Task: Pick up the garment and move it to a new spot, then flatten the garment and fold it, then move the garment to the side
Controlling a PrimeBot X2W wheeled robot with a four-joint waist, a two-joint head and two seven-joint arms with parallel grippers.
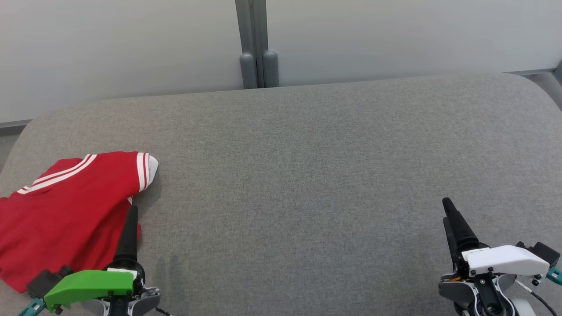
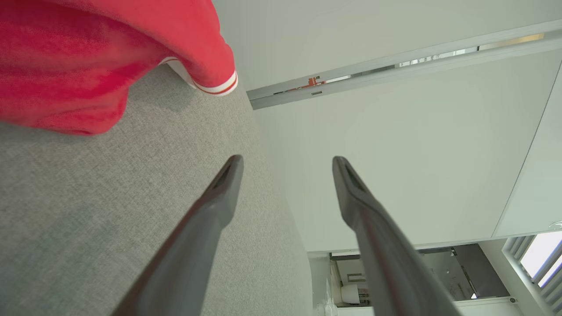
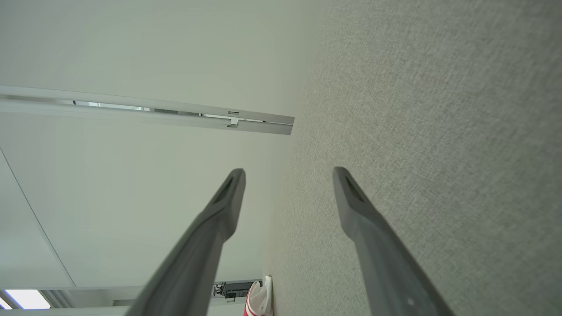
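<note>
The garment (image 1: 66, 210) lies on the bench (image 1: 307, 175) at my far left, near the front edge, with one sleeve reaching toward the back and the middle. My left gripper (image 1: 131, 215) hangs over the bench just beside the garment's right edge, fingers pointing to the back. My right gripper (image 1: 448, 210) is at the front right, well apart from the garment. Behind the bench stands a wall (image 1: 395, 35), with a post (image 1: 257, 44) against it near the middle.
</note>
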